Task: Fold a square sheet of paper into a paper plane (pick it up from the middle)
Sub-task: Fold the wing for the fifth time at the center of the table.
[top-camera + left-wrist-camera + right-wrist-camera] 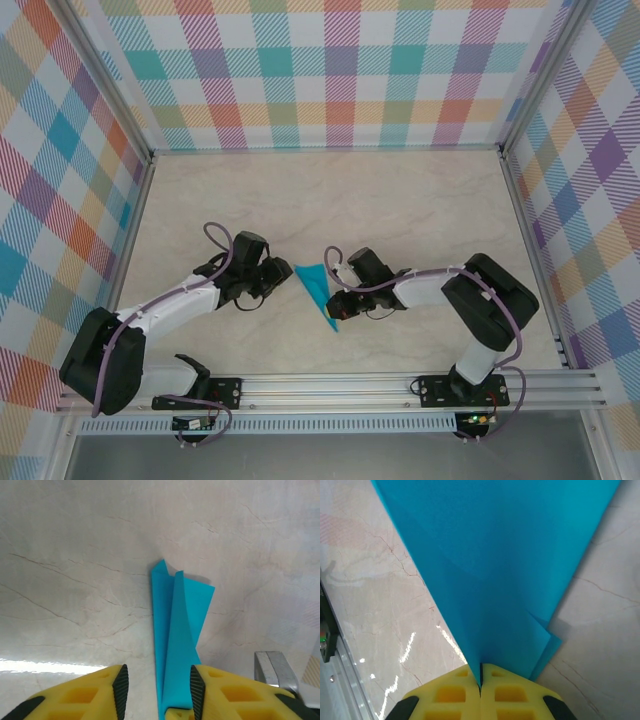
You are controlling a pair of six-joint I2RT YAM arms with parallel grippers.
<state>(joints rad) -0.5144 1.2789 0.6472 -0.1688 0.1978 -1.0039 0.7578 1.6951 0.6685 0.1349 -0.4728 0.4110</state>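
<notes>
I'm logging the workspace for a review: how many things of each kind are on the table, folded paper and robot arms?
paper plane: 1
robot arms: 2, left arm and right arm
Total: 3

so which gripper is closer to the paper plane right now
Right. The right gripper is shut on the paper plane at its narrow end; the left gripper is above the table beside it with jaws open, not clamped.
</notes>
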